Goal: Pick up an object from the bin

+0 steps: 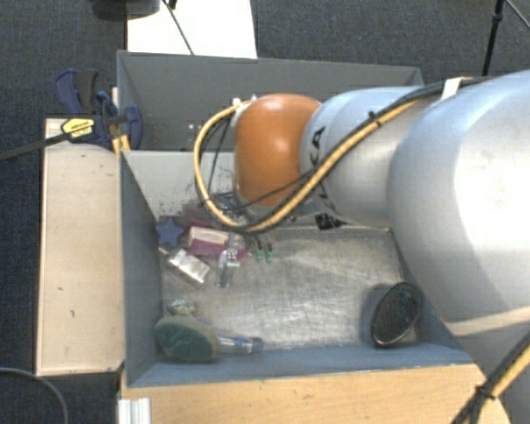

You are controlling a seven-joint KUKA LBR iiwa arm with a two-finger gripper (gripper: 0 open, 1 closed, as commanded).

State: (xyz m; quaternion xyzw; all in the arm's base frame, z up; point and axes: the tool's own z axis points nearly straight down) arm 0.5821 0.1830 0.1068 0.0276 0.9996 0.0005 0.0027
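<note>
A: Where's the claw [233,256]?
B: Far-left part of the bin [141,237], low over a small heap. Pink box [207,238] is nearest, touching it or just beside. Silvery packet [187,266] and blue star-shaped piece [169,231] are close by.
A: Released or clenched?
B: Can't tell, the orange wrist cover [269,153] hides most of it.
A: Risks?
B: The heap's tight, so I'd guess it nips two things or shoves the box away.
A: Anything else?
B: Green brush [184,341] near-left, black disc [394,314] near-right, both well apart. The green bits [263,255] by the claw are unclear.
</note>
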